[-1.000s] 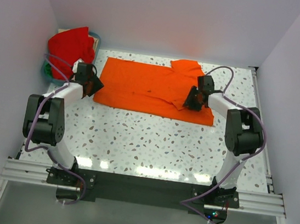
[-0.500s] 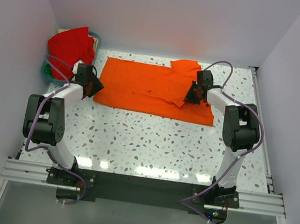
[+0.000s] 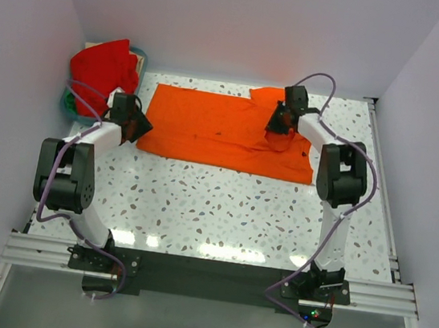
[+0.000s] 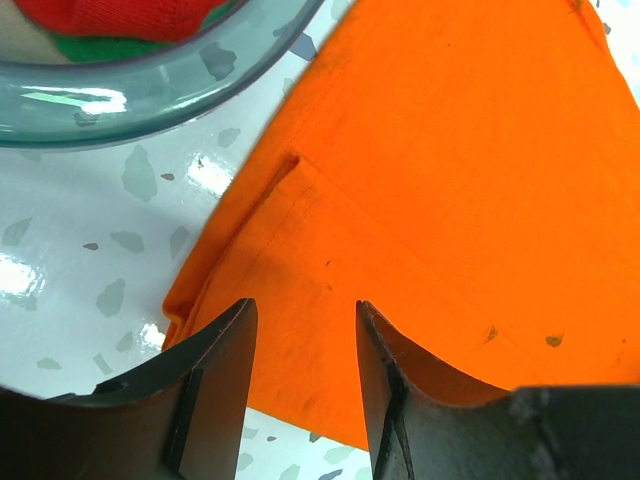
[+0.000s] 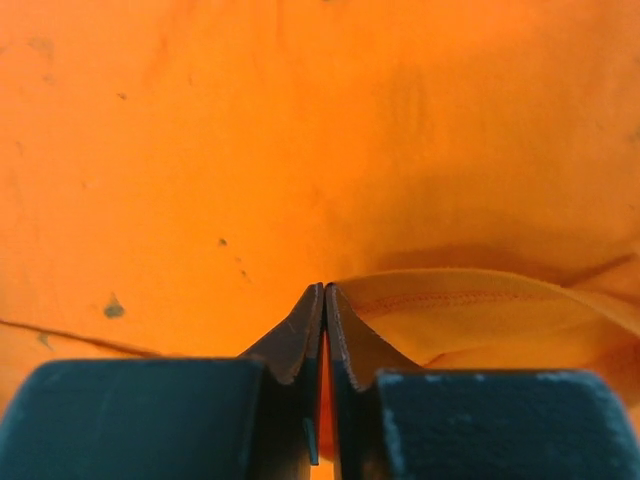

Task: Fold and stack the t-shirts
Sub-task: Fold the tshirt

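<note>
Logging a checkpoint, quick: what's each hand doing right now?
Left hand: open, holding nothing.
Right hand: closed on the orange t-shirt.

One orange t-shirt [image 3: 208, 126], one red t-shirt [image 3: 103, 64], one basket [image 4: 150, 95], two end effectors, left [image 4: 303, 310] and right [image 5: 324, 290]

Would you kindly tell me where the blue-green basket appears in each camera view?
Top external: far-left corner, the basket holding the red t-shirt.
Left wrist: its rim curves across the upper left.
Right wrist: not in it.
Shared landmark: the orange t-shirt, seen in all three.
</note>
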Robot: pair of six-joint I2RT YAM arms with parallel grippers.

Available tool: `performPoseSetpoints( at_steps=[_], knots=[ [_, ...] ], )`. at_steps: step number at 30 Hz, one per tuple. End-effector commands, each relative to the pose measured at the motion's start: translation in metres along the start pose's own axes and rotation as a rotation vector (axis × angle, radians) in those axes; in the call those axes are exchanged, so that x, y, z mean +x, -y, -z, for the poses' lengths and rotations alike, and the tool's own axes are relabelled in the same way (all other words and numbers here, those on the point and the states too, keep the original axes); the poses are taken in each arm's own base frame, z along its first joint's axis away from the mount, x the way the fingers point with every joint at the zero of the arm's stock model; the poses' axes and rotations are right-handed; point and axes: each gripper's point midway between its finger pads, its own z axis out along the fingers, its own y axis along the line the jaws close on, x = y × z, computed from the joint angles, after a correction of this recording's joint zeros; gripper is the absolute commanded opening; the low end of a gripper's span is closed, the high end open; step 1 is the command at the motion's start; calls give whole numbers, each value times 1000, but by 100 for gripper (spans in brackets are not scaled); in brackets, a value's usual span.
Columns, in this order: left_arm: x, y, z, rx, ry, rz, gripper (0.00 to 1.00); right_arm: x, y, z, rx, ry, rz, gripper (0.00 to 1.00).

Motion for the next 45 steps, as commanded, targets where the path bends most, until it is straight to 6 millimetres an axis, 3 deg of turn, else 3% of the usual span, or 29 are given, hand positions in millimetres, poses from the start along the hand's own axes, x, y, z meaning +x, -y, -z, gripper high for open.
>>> performPoseSetpoints(
  at_steps=[1, 9, 13, 15, 16, 18, 19, 21, 22, 27, 33, 39, 45],
  knots=[
    [-20, 21, 6, 72, 40, -25, 49, -18, -19, 2, -51, 12, 20, 8],
    [-16, 24, 8, 96, 23, -42, 52, -39, -41, 6, -123, 32, 63, 38],
    [-15, 24, 9, 101, 21, -44, 52, -46, -38, 23, -94, 58, 81, 40],
    [-14, 24, 10, 101, 21, -45, 52, -53, -39, 45, -96, 99, 87, 41],
    [-14, 23, 10, 101, 21, -44, 52, -43, -30, 45, -72, 87, 85, 41],
    [-14, 24, 11, 104, 20, -41, 52, -42, -25, 62, -55, 110, 93, 40],
    [-13, 23, 12, 104, 18, -41, 52, -24, -11, 59, -22, 72, 92, 40],
    [-13, 23, 12, 104, 20, -39, 52, -20, -2, 73, 4, 98, 97, 40],
    [-14, 24, 13, 107, 23, -38, 52, 1, 12, 69, 26, 63, 94, 40],
    [-13, 23, 14, 108, 22, -38, 52, 22, 42, 84, 101, 105, 95, 33],
    [-6, 25, 10, 122, 1, -28, 52, 43, 65, 66, 162, 58, 125, 27],
    [-5, 24, 7, 121, -3, -25, 52, 34, 65, 45, 179, 66, 135, 27],
    [-8, 25, 4, 116, 0, -28, 52, 11, 51, 33, 169, 82, 147, 30]
  ],
)
